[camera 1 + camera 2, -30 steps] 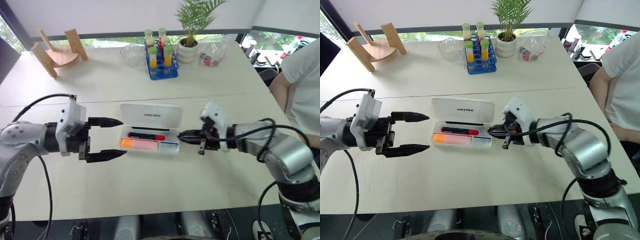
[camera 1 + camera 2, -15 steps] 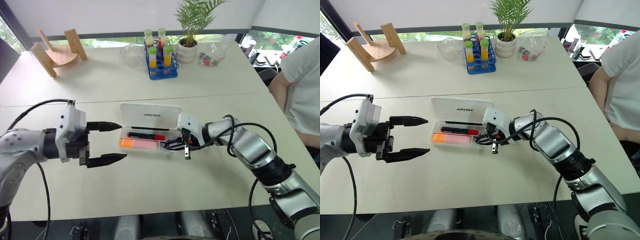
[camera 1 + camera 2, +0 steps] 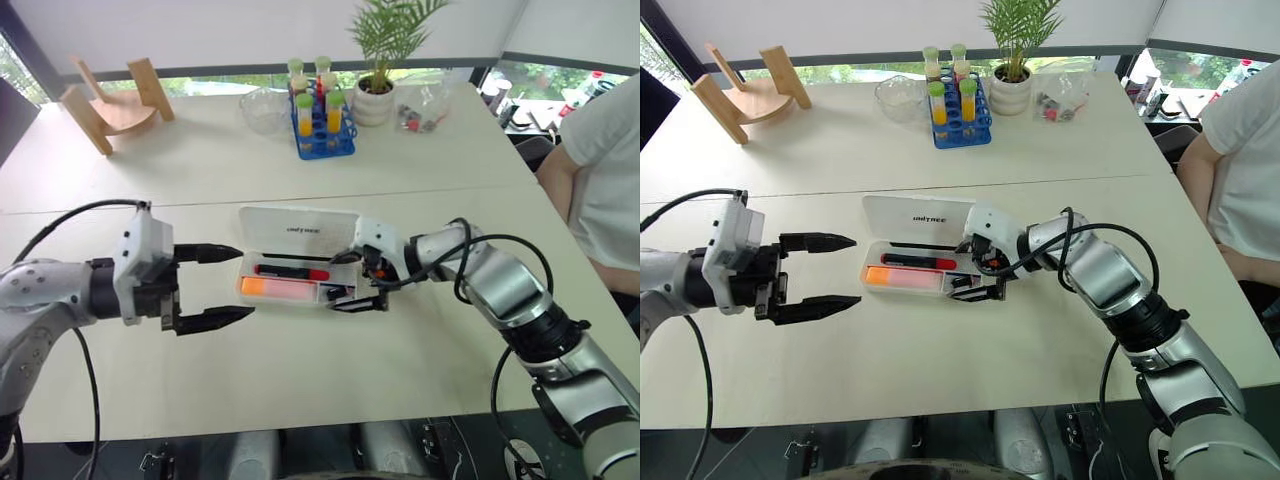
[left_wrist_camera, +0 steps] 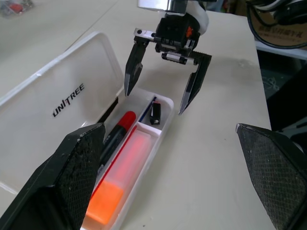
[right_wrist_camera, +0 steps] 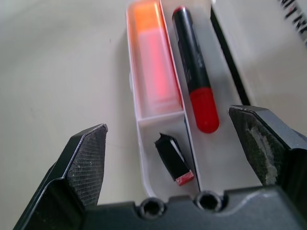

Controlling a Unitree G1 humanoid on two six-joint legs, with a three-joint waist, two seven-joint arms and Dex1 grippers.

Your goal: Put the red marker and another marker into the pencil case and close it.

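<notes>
Two markers already lie in the flat white hard-plastic pencil case (image 3: 262, 296), whose lid stands open on the pale desk (image 3: 300, 370). In the head views the right tool (image 3: 345, 280) spreads its black fingers wide and empty over the case's end, forearm angled down; swinging the lid from there could shove the case sideways. The left tool (image 3: 212, 283) hangs wide open and empty, level, just beside the other end.

In the left wrist view, the short thick red-and-black marker (image 4: 117, 136) sits beside the pale pink translucent marker with orange cap (image 4: 117, 180).

In the right wrist view, a small black-and-red stub (image 5: 173, 159) lies in the end compartment and might jam the lid.
</notes>
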